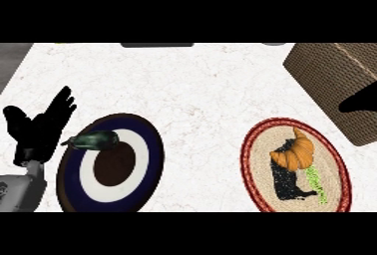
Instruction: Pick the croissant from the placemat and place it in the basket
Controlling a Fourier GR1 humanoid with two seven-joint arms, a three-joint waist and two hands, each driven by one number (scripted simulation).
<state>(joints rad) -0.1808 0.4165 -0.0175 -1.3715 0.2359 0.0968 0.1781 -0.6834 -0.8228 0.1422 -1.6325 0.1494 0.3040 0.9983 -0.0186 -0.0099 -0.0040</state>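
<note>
Woven and red-rimmed, the placemat lies at the right of the white counter. The croissant rests on its upper half. The right hand shows as a black shape at the upper right, over the basket and well away from the croissant. The croissant curves between narrow tips at the top and at the left, its broad middle bulging to the lower right. The basket sits at the upper right, just beyond the mat. The left hand rests open, fingers up, at the left edge beside a blue and white plate bearing a dark green vegetable.
</note>
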